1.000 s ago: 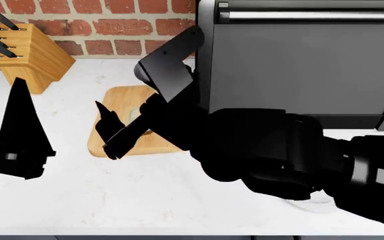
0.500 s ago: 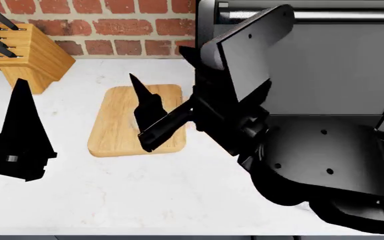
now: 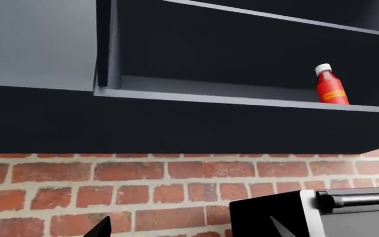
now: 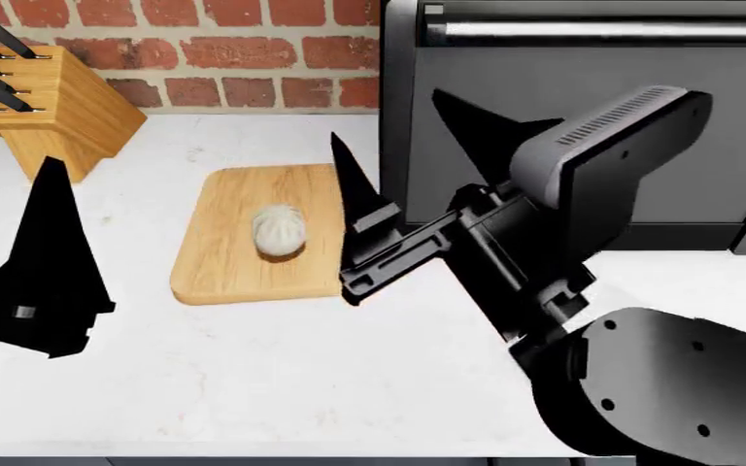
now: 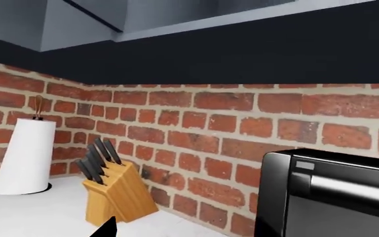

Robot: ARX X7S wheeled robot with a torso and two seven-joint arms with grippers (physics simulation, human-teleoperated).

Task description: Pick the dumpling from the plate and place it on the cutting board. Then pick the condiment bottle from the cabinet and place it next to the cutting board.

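R hand (image 4: 392, 175) lifted off, pleated white dumpling (image 4: 277, 232) on board (image 4: 224, 248)

Cutting board's (image 4: 224, 238) right edge behind right hand (image 4: 412, 146); plate perhaps hidden.

Off-white dumpling (image 4: 277, 232) on a pale grained cutting board (image 4: 224, 254) — red condiment bottle (image 3: 330, 85) (white cap, orange-yellow label).

I see cutting board (image 4: 224, 254): pale wood, visible grain, matt. Dumpling (image 4: 277, 231): soft off-white, pleated, dull. Worktop (image 4: 283, 379): smooth white, faint marbling. Right gripper (image 4: 406, 160) matt black. Condiment bottle (image 3: 329, 85): glossy red plastic, white cap. Knife block (image 5: 116, 195): wood. Wall (image 5: 196, 128): rough brick.
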